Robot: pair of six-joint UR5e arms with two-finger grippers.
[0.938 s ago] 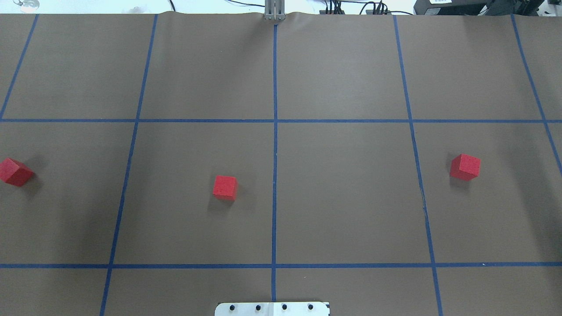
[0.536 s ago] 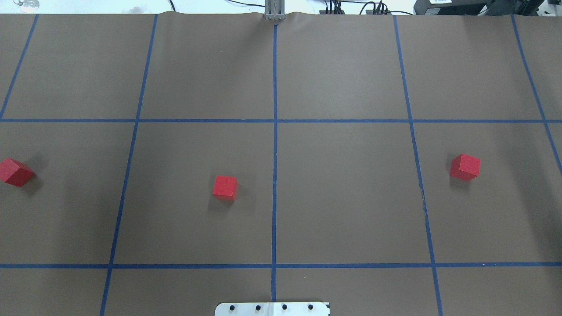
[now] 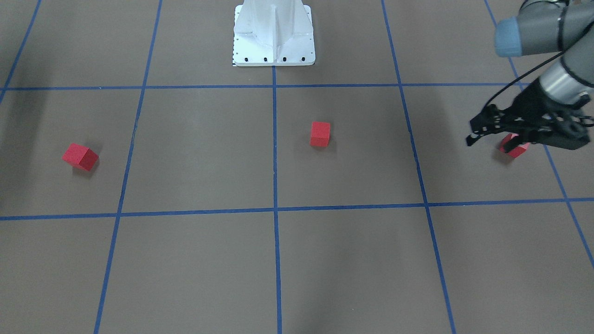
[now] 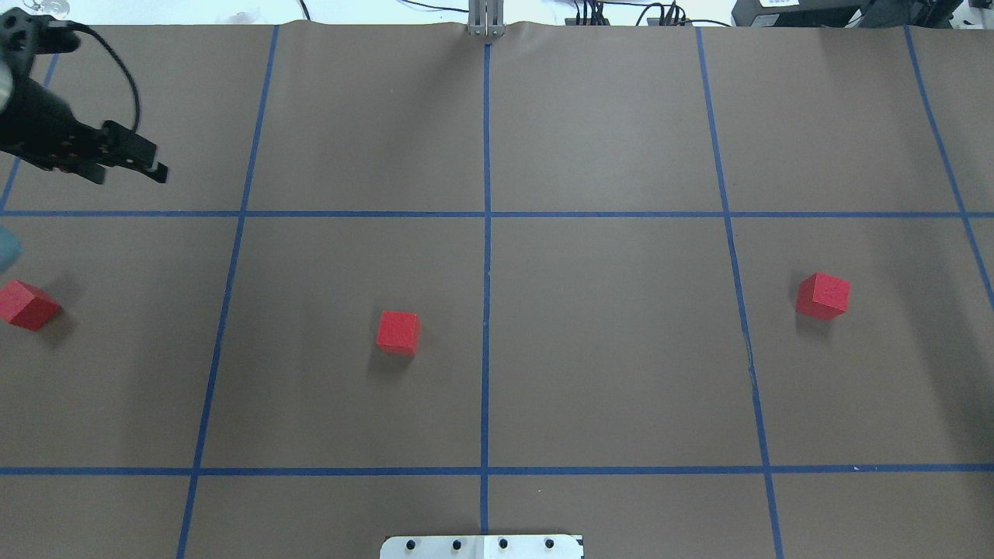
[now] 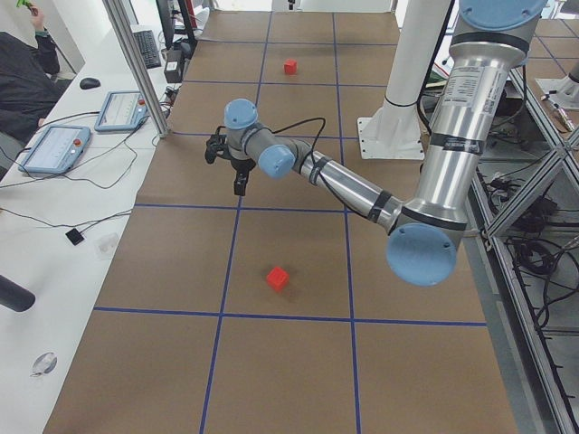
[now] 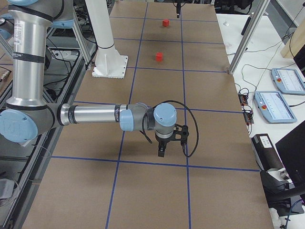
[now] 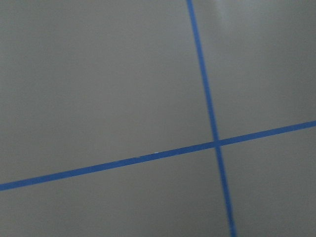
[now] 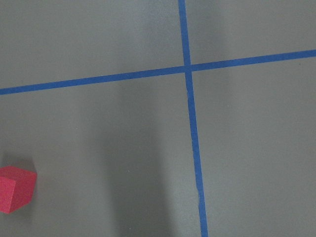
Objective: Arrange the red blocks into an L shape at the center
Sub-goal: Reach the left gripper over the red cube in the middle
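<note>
Three red blocks lie apart on the brown floor: left (image 4: 28,305), middle (image 4: 398,332) and right (image 4: 823,296). The centre (image 4: 512,233) around the middle tape crossing is bare. My left gripper (image 4: 128,172) is open and empty. It hovers above the far-left squares and partly covers the left block (image 3: 514,147) in the front view. My right gripper (image 6: 163,149) is also open and empty. Its wrist view has a red block (image 8: 15,190) at the lower left edge.
The white robot base (image 3: 274,37) stands at the table's near middle edge. Blue tape lines (image 4: 485,349) divide the floor into squares. Tablets and cables (image 5: 54,145) lie on the white bench beyond the far edge. The left wrist view shows only a tape crossing (image 7: 216,143).
My left arm and its open gripper have come into the overhead view at the top left. The three red blocks have not moved.
</note>
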